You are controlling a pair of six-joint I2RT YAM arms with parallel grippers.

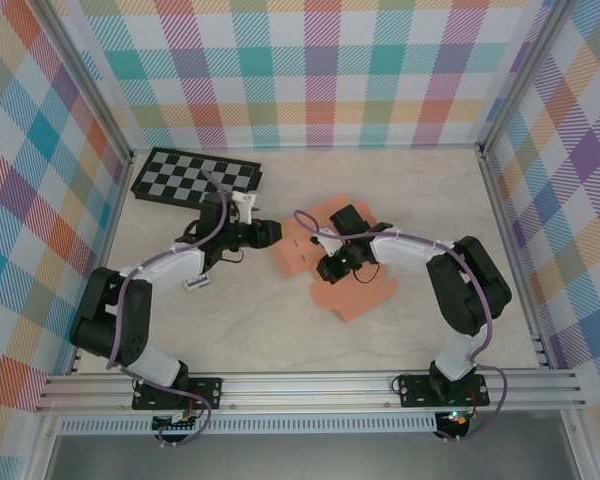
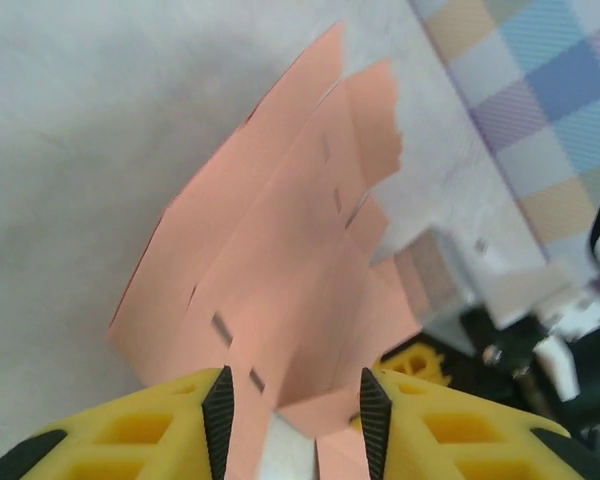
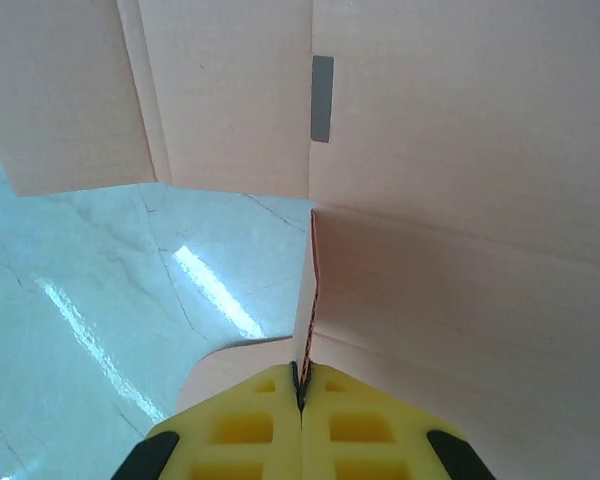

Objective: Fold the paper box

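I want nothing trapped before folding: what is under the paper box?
The paper box lies on the pale marbled table, which shows around its edges. What is directly beneath the card is covered. The right gripper pinches one raised edge.

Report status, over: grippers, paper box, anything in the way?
Right gripper shut, pinching paper box edge. Left gripper open at its left edge. Checkerboard lies apart, not obstructing.
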